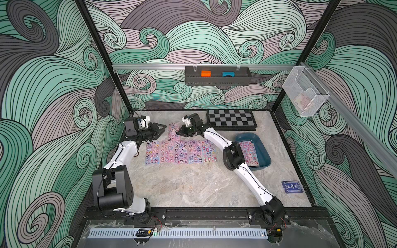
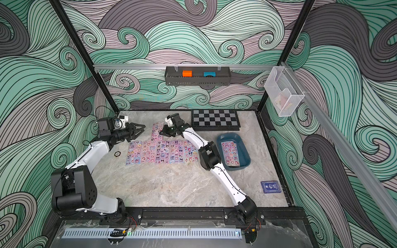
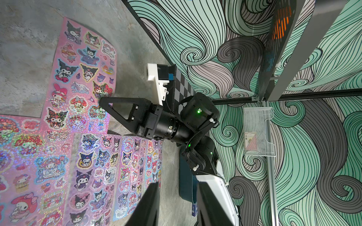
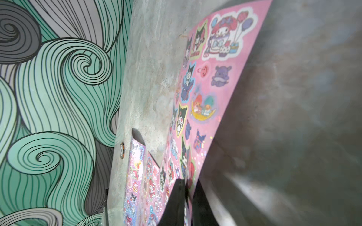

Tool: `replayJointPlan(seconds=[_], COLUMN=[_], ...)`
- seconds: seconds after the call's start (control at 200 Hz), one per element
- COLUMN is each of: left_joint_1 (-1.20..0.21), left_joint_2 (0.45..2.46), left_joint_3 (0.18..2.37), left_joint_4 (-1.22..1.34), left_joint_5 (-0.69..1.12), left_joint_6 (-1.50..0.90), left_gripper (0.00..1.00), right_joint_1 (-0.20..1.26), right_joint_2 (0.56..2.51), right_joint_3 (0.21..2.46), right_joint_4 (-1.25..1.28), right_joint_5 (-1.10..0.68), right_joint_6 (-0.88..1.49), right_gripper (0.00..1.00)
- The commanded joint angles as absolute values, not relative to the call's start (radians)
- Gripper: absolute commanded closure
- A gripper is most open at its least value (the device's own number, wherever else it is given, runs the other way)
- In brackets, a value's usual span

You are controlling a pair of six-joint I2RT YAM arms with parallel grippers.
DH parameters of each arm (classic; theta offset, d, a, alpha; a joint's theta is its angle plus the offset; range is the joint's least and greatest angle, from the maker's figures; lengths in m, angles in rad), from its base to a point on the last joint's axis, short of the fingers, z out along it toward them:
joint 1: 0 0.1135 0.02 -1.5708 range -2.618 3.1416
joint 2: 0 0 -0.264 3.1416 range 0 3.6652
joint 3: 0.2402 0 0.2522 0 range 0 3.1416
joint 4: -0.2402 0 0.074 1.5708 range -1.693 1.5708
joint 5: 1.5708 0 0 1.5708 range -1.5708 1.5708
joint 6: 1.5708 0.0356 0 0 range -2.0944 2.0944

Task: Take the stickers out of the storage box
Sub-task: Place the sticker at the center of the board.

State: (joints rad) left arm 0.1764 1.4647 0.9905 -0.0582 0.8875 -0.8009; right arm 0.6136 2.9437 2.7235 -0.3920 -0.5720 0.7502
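Grey marbled worktop (image 1: 193,186) visible in both top views. Shallow dark blue-teal plastic storage box (image 1: 262,153) (image 2: 242,150) toward the right side, just beside the elbow of the right arm (image 1: 233,157). One boxed sticker sheet (image 1: 249,153) (image 2: 229,153), pink with small cartoon characters, flat on the box floor, lengthwise.

Row of sticker sheets (image 1: 180,152) (image 2: 161,152), pink, purple and pale blue, out of the box at mid-worktop, side by side, edges touching or overlapping. One rear pink sticker sheet (image 1: 173,131) (image 3: 84,78) (image 4: 215,78) behind the row, toward the back wall, near end touching the row.

Right jaws clenched on one long edge of the rear pink sticker sheet. Thin edge pinched between two black fingers (image 4: 174,205) in the right wrist view, sheet bowed near the grip.

Left jaws released, parted, nothing between the black fingers (image 3: 145,207). Position just beside the opposite long edge of the same sheet.

Black-and-silver chequered board (image 1: 231,119) at the back right. Small dark blue card pack (image 1: 292,187) near the front right, well apart from the box.
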Motion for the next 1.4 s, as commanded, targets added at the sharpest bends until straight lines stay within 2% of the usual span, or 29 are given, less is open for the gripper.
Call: replayJointPlan(seconds=[0.0, 0.26, 0.721, 1.116, 1.396], left_joint_1=[0.179, 0.178, 0.178, 0.178, 0.178], left_joint_2=[1.470, 1.471, 1.474, 1.469, 1.464], left_joint_3=[0.996, 1.001, 1.005, 1.008, 1.011], left_joint_4=[-0.053, -0.057, -0.058, -0.054, -0.057], left_joint_5=[0.911, 0.912, 0.917, 0.929, 0.939], left_joint_6=[-0.790, -0.786, -0.786, -0.791, -0.788], left_gripper=[0.64, 0.64, 0.64, 0.63, 0.63], right_joint_1=[0.621, 0.622, 0.595, 0.599, 0.647], right_joint_2=[2.861, 2.766, 2.963, 2.972, 2.942], right_joint_3=[2.722, 2.680, 2.773, 2.744, 2.661], right_joint_4=[-0.322, -0.284, -0.225, -0.286, -0.271], right_joint_5=[-0.667, -0.676, -0.571, -0.534, -0.406], right_joint_6=[0.818, 0.842, 0.860, 0.814, 0.833], right_gripper=[0.88, 0.88, 0.87, 0.87, 0.88])
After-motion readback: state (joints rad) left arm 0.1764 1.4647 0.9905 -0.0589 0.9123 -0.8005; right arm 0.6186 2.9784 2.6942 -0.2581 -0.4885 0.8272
